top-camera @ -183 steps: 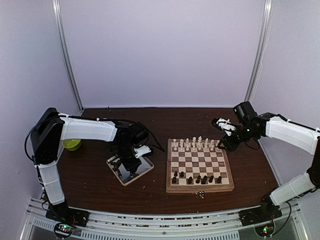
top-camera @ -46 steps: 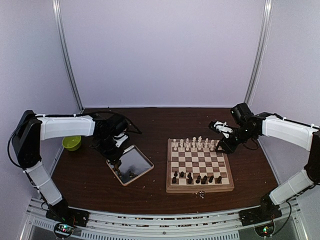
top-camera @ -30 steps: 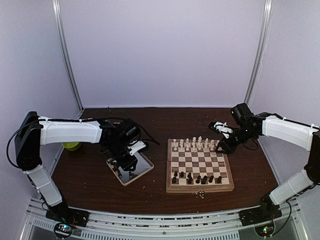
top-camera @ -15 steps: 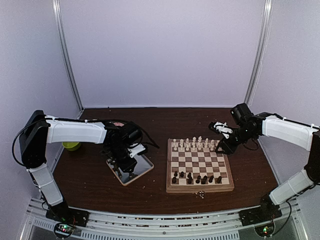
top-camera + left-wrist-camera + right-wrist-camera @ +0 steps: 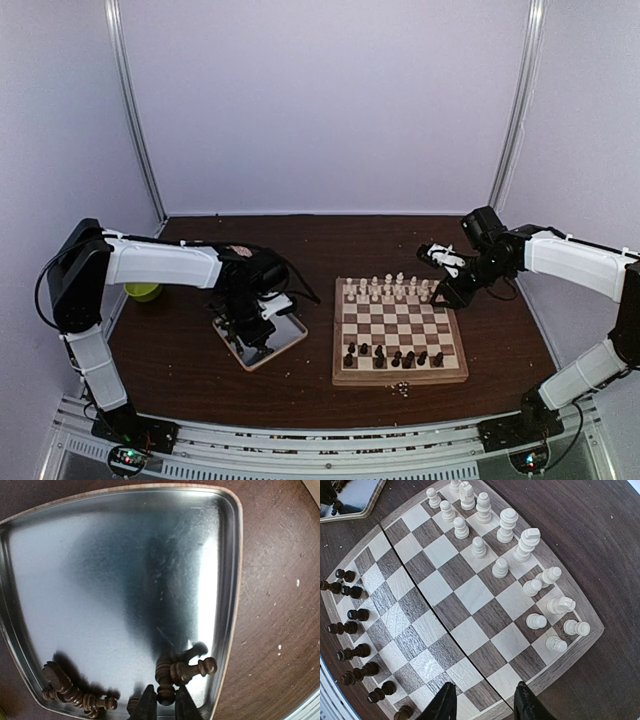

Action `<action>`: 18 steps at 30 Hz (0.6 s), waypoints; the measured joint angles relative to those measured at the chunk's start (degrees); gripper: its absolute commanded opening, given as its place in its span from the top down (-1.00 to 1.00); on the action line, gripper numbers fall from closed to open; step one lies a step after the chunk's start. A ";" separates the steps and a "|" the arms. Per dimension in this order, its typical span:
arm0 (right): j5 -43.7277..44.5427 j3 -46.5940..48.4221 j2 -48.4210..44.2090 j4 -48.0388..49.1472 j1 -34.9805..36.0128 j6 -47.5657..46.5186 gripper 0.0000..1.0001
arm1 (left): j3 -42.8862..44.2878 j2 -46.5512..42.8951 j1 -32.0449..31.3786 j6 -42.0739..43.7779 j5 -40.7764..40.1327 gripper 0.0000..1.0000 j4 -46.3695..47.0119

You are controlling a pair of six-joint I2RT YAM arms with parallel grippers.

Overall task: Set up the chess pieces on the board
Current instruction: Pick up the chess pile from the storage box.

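Left fingers (image 5: 149, 707) are down inside the silver tray (image 5: 232, 580), nearly together, pinching the round part of a dark piece (image 5: 166, 695) between the tips. It looks clamped from both sides, but the contact sits at the very bottom of the wrist view, so I'm not fully sure. That piece is at the tray's corner. A second dark piece (image 5: 187, 670) lies on its side touching it, and a small heap of more dark pieces (image 5: 65, 687) lies in the next corner along the same tray edge. Another dark piece lies by the left fingertip, between the pinched piece and the heap. The rest of the tray floor is bare metal.

The tray sits left of the bench's middle, toward the near edge, turned at an angle. A green bowl (image 5: 143, 291) is by the left edge of the bench.

The board (image 5: 472, 592) lies flat, right of the bench's middle and nearer the near edge, just beside the tray without touching it. Cream pieces (image 5: 500, 567) stand in two rows along the board's far side (sixteen by my count). Dark pieces on the board (image 5: 357, 614) stand along its near side, with those rows only partly filled. A few tiny bits (image 5: 400, 388) lie on the bench just off the board's near rim.

Right fingers (image 5: 445, 704) are apart with nothing between them. They hover above the board's right rim near its far right corner, clear of the cream pieces.
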 measured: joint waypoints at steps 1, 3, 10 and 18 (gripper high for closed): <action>0.00 0.00 0.00 0.00 0.00 0.00 0.19 | 0.09 0.04 0.00 -0.02 -0.11 0.67 -0.07; -0.02 0.00 0.00 0.00 0.00 0.00 0.19 | 0.39 0.20 0.00 -0.02 -0.39 0.67 -0.33; -0.04 0.02 0.00 -0.22 0.00 -0.04 0.19 | 2.19 1.75 0.00 0.02 -0.79 0.83 -0.50; -0.96 0.15 0.00 -0.46 0.00 0.04 0.19 | 4.42 0.90 0.00 -0.04 -0.72 0.85 -0.74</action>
